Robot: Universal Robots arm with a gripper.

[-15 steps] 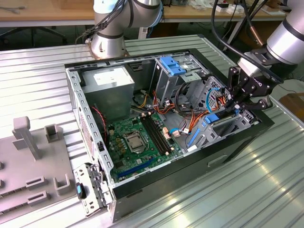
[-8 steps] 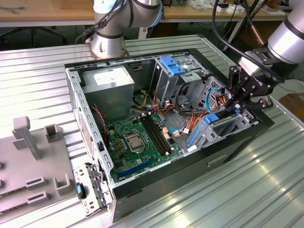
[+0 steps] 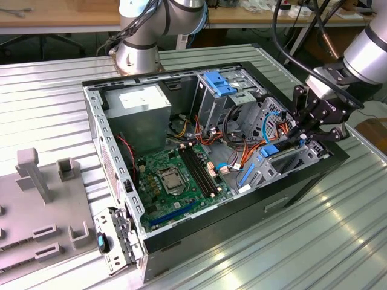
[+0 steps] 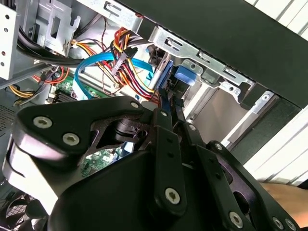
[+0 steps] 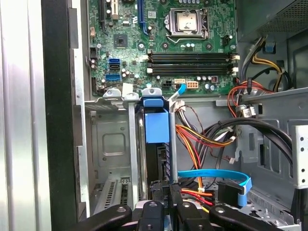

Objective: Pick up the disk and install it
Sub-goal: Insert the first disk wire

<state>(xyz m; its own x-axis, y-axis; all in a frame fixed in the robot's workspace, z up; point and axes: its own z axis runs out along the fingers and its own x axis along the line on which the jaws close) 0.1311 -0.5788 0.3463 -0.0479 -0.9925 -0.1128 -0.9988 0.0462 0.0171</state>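
The disk (image 5: 156,127) stands on edge in the metal drive cage (image 5: 110,139) at the front corner of the open computer case (image 3: 254,199). Its bright blue carrier edge faces the first wrist view. In the second wrist view the disk (image 4: 164,79) is a thin blue and grey edge running away from the fingers. My gripper (image 5: 164,188) is shut on the near end of the disk, with its black fingers (image 4: 163,130) pressed to both sides. In the exterior view, my gripper (image 3: 300,134) hangs over the case's right end, above the blue carrier (image 3: 269,151).
A green motherboard (image 3: 175,175) lies on the case floor. The grey power supply (image 3: 142,103) and a lighter-blue bracket (image 3: 219,83) sit at the back. Orange, red and blue cables (image 5: 207,139) crowd beside the cage. A grey fixture (image 3: 36,199) stands at the exterior view's left.
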